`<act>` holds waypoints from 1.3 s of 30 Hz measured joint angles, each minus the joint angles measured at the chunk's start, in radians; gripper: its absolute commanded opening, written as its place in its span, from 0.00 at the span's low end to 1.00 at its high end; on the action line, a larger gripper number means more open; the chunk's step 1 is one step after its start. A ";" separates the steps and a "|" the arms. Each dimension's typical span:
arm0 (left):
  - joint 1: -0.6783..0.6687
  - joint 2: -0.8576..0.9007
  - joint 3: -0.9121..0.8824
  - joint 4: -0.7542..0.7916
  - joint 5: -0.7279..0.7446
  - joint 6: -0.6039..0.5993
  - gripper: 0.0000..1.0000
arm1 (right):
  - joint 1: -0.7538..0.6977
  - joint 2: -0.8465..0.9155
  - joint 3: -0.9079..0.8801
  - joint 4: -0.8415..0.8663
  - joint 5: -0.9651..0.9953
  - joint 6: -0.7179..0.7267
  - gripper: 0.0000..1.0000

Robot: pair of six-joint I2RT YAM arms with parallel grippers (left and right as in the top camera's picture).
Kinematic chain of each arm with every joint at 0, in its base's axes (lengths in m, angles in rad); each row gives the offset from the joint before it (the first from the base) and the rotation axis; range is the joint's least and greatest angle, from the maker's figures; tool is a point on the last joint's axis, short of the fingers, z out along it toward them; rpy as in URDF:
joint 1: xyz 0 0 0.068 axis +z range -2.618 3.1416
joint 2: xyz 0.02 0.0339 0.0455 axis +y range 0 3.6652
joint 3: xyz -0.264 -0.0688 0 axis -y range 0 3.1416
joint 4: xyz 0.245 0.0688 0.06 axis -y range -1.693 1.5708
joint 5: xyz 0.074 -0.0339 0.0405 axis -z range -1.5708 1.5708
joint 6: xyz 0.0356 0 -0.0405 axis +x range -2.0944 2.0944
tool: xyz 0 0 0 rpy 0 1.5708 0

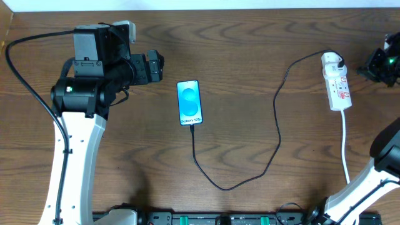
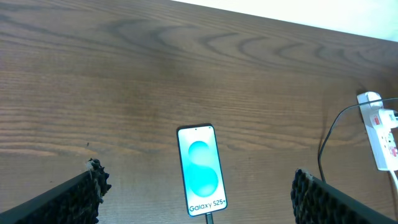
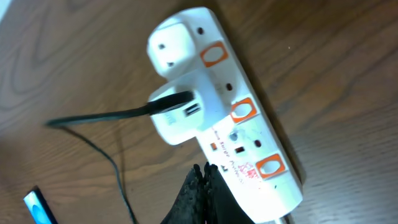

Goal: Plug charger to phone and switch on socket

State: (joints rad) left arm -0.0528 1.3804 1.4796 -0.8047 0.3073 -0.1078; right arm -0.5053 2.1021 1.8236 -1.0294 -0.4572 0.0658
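You – left gripper: fingers spread wide, holding nothing; phone seen between them, bottom centre of wrist view. Right gripper: fingers pressed together, empty, tips at socket edge, bottom centre – contact unclear. Charger plug seated in socket, centre left

Dark wood-grain table with phone, black charger cable and white socket flat on it.
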 measured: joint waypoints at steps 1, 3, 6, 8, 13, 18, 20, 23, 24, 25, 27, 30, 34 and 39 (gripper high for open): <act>0.000 0.000 0.000 0.000 0.000 0.000 0.96 | -0.002 0.010 0.000 0.003 0.000 0.000 0.01; 0.000 0.000 0.000 0.000 0.000 0.000 0.96 | -0.003 0.028 0.000 0.013 -0.001 -0.003 0.01; 0.000 0.000 0.000 0.000 0.000 0.000 0.96 | -0.006 0.056 0.000 0.029 -0.002 -0.003 0.01; 0.000 0.000 0.000 0.000 0.000 0.000 0.97 | -0.007 0.073 0.000 0.040 -0.003 -0.004 0.01; 0.000 0.000 0.000 0.000 0.000 0.000 0.97 | -0.007 0.117 0.000 0.066 -0.006 -0.005 0.01; 0.000 0.000 0.000 0.000 0.000 0.000 0.97 | -0.007 0.148 0.000 0.094 -0.007 -0.007 0.01; 0.000 0.000 0.000 0.000 0.000 0.000 0.97 | -0.007 0.161 0.000 0.107 -0.011 -0.007 0.01; 0.000 0.000 0.000 0.000 0.000 0.000 0.97 | -0.007 0.183 0.000 0.126 -0.028 -0.007 0.01; 0.000 0.000 0.000 0.000 0.000 0.000 0.97 | -0.007 0.191 0.000 0.128 -0.030 -0.007 0.01; 0.000 0.000 0.000 0.000 0.000 0.000 0.97 | -0.007 0.198 0.000 0.132 -0.039 -0.007 0.01; 0.000 0.000 0.000 0.000 0.000 0.000 0.97 | -0.007 0.210 0.000 0.138 -0.051 -0.007 0.01; 0.000 0.000 0.000 0.000 0.000 0.000 0.97 | -0.007 0.212 0.000 0.144 -0.063 -0.007 0.01; 0.000 0.000 0.000 0.000 0.000 0.000 0.97 | -0.006 0.212 0.000 0.152 -0.071 -0.007 0.01; 0.000 0.000 0.000 0.000 0.000 0.000 0.97 | -0.006 0.212 0.000 0.160 -0.071 -0.007 0.01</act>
State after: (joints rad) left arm -0.0528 1.3804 1.4796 -0.8047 0.3073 -0.1078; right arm -0.5110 2.3146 1.8236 -0.8696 -0.5285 0.0589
